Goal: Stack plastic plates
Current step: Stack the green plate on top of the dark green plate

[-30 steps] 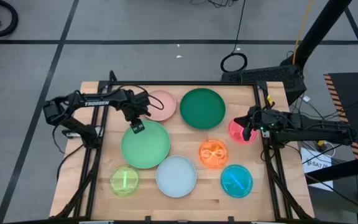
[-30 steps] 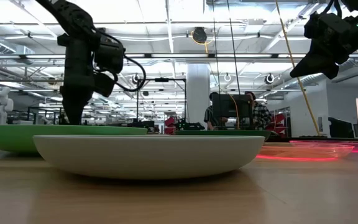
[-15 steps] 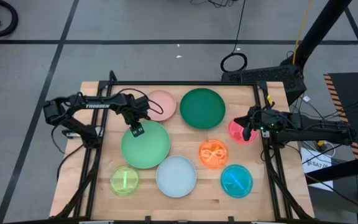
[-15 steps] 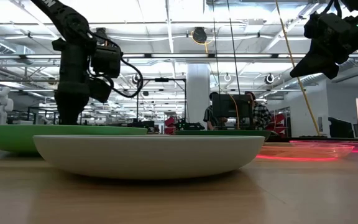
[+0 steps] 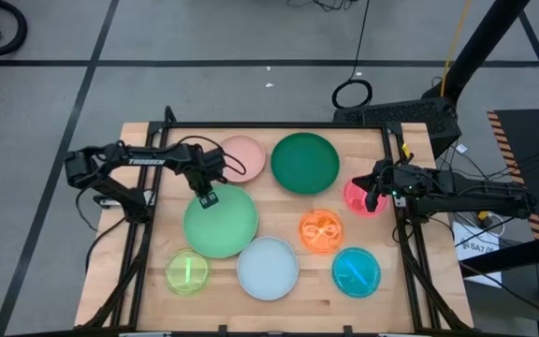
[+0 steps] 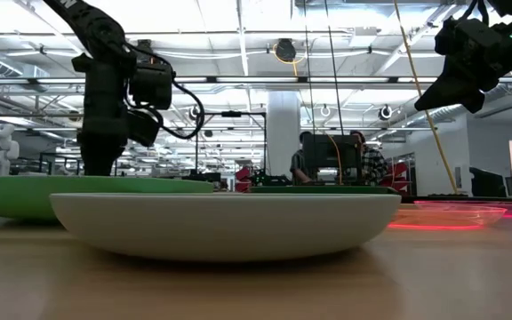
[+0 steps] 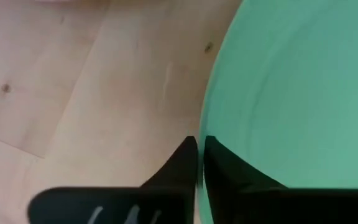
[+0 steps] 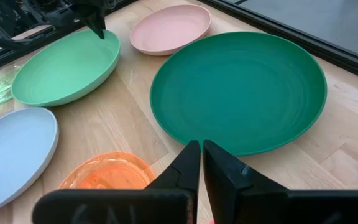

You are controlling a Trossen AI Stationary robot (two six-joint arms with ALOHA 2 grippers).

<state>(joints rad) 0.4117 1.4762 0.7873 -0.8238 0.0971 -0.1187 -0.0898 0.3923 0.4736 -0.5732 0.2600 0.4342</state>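
Note:
Eight round plates lie on the wooden table. The larger ones are pale pink (image 5: 243, 157), dark green (image 5: 305, 162), mint green (image 5: 221, 221) and light blue (image 5: 268, 268). The smaller translucent ones are lime (image 5: 187, 271), orange (image 5: 321, 230), cyan (image 5: 356, 271) and hot pink (image 5: 354, 192). My left gripper (image 5: 208, 197) is shut on the mint green plate at its far left edge. My right gripper (image 5: 371, 199) hangs shut above the hot pink plate and holds nothing. My left gripper pinches the mint green plate's rim (image 7: 202, 127) at its far left edge, one finger inside the plate and one outside. The fingers point down from above. The plate lies about level, and its near right edge meets the light blue plate (image 5: 251, 247).
Black frame rails run along the table's left edge (image 5: 138, 234) and right edge (image 5: 410, 253). Bare wood (image 5: 279, 211) shows between the mint green, dark green and orange plates. People and equipment stand in the room behind the table (image 6: 327, 160).
My left gripper has come down a little toward the near edge and taken hold of the mint green plate's rim. The mint green plate has slid slightly toward the near right. The light blue plate beside it has shifted toward the near edge.

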